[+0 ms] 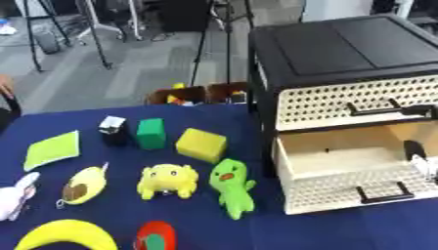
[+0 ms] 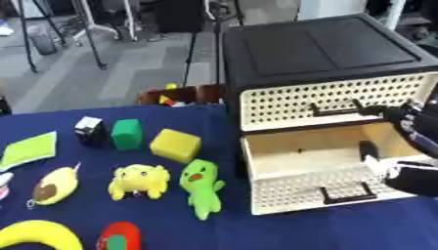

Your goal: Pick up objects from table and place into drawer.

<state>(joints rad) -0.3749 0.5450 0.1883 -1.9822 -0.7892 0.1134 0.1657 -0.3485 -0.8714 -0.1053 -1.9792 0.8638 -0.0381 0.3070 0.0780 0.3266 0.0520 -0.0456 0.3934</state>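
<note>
The cabinet [image 1: 342, 49] has a black top and cream perforated drawers; its lower drawer [image 1: 342, 188] is pulled open. On the blue cloth to its left lie a green plush bird [image 1: 232, 185], a yellow plush frog [image 1: 167, 179], an avocado plush [image 1: 84, 185], a yellow block [image 1: 202, 144], a green block [image 1: 151, 133], a small black-and-white cube [image 1: 112, 128], a lime flat pad [image 1: 53, 149], a banana [image 1: 64, 237] and a red-and-green toy [image 1: 156, 238]. My right hand [image 2: 412, 128] reaches in at the right edge, over the open drawer. The small dark shape [image 2: 368, 149] at the drawer is its fingertip.
A white and pink plush [image 1: 15, 196] lies at the table's left edge. Behind the table, left of the cabinet, stands a brown box [image 1: 201, 93] with coloured items. Tripod legs stand on the grey floor beyond.
</note>
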